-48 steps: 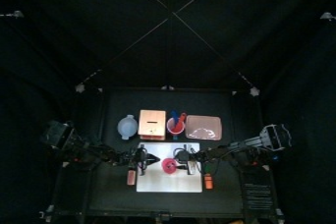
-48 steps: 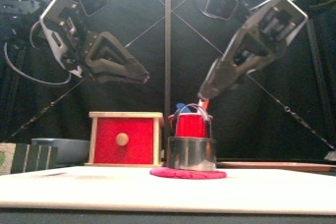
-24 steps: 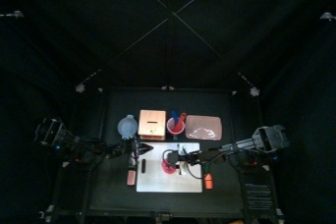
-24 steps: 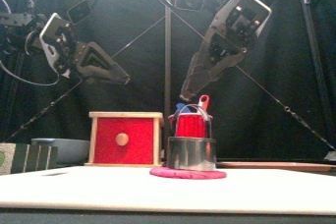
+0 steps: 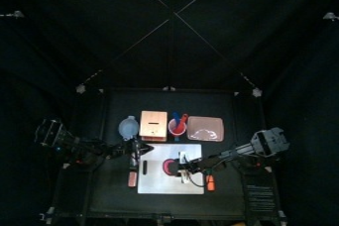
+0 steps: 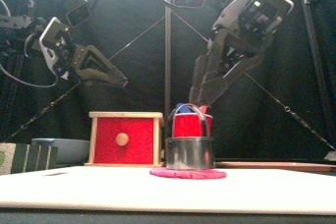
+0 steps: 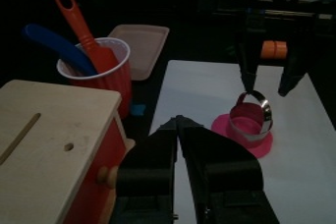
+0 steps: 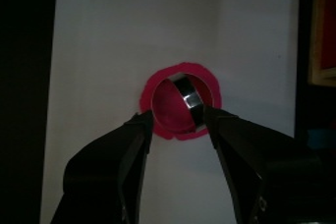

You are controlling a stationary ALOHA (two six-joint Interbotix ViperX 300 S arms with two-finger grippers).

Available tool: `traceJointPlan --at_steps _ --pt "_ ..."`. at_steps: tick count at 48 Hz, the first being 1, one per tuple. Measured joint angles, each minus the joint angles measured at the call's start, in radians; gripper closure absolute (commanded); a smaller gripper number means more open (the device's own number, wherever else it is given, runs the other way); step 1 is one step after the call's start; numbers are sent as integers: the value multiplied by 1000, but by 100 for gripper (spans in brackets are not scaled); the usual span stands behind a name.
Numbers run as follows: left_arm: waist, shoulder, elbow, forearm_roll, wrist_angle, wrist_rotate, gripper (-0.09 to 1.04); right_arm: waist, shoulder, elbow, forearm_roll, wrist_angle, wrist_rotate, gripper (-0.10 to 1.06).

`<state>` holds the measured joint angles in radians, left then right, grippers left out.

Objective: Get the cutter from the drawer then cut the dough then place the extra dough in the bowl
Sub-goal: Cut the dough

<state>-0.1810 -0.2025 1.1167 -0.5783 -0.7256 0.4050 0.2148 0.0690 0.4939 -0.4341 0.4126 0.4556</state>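
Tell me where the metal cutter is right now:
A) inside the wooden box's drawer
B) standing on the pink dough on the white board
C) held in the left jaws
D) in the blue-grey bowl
B: the cutter stands upright on the dough, which lies flat on the white board.

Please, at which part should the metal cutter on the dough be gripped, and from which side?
Probably by the arched metal handle on top of the cutter, coming straight down from above: it stands upright on the dough, its sides free all around. The right gripper hangs over it, jaws open at either side.
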Motion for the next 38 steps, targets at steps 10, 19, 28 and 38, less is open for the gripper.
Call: traceJointPlan --at_steps 10,19,28,38 --pt "6 0 12 -2 0 0 46 -9 11 -14 -2 6 0 15" --pt "9 0 18 0 0 0 47 -12 29 -21 0 6 -2 15" --pt "11 0 23 -2 0 0 47 -15 40 -26 12 8 0 19" --pt "9 0 23 -2 0 0 47 -14 40 -28 35 14 0 41"
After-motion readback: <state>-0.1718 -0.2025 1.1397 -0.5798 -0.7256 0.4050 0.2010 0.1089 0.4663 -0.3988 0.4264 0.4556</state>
